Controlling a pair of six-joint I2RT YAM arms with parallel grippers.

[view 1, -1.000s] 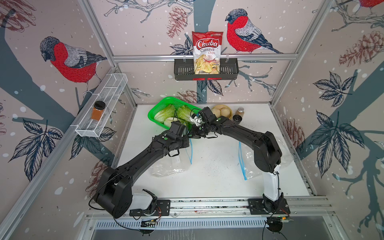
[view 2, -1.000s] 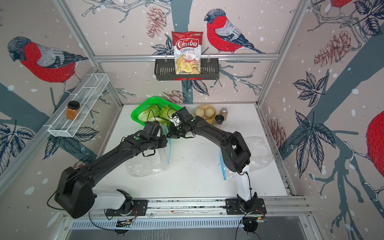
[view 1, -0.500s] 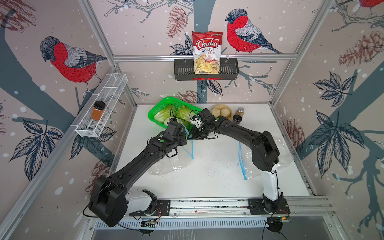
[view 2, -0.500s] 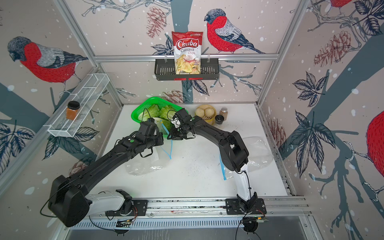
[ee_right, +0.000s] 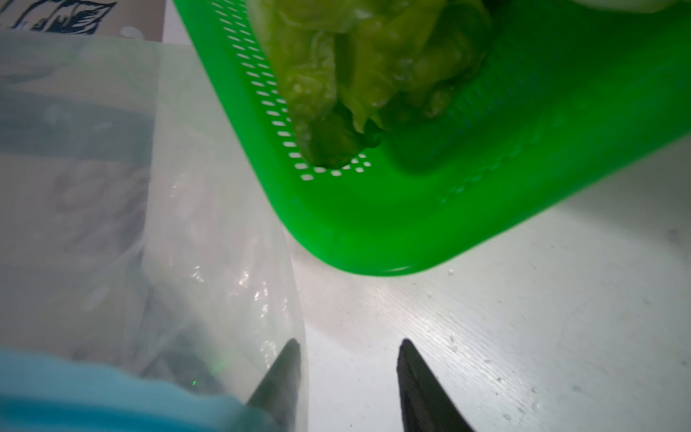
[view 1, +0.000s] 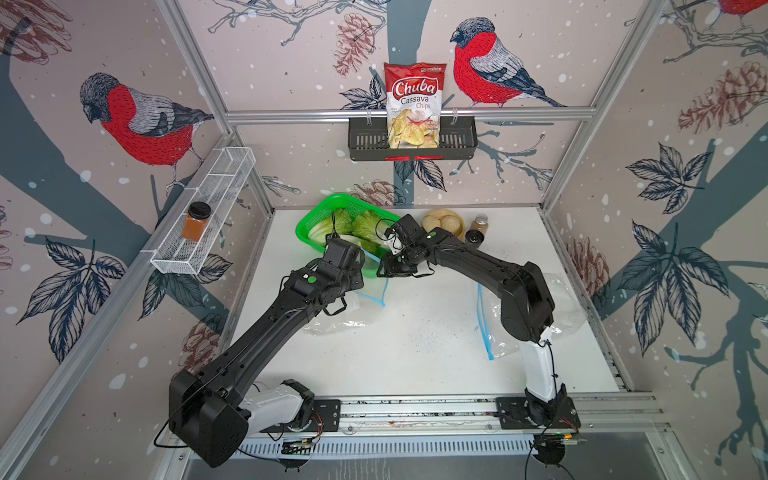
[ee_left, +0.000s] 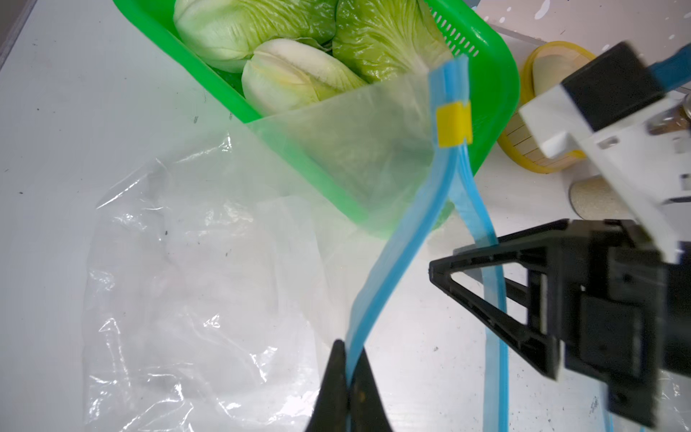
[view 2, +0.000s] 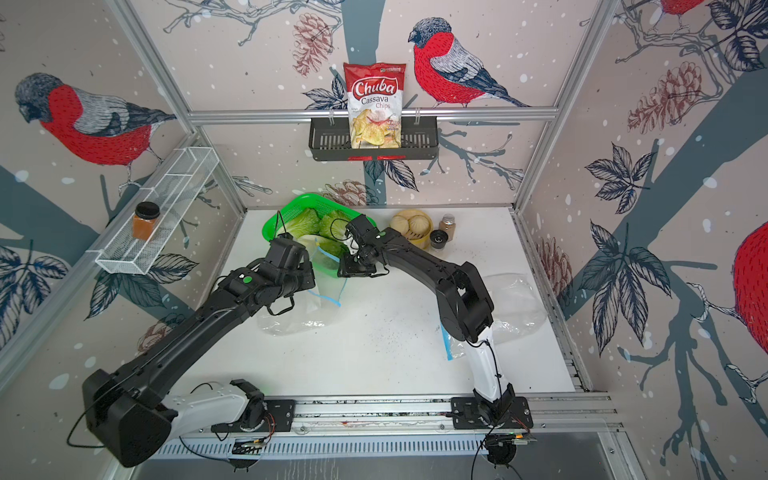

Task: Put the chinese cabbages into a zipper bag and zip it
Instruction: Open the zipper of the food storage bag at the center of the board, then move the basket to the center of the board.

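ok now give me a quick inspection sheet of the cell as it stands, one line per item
surface: white table, fine dark specks, no spill seen
job's things: three cabbages in the green basket; bag lifted by its blue zip strip, strip's two sides parted, yellow slider near one end
clutter: second bag beside the right arm; buns; spice jar
pincers: left pincer shut on the zip strip; right pincer open, holding nothing
cables: thin black cable arcs over the basket
surroundings: chips bag in the black rack; orange jar on the wire shelf
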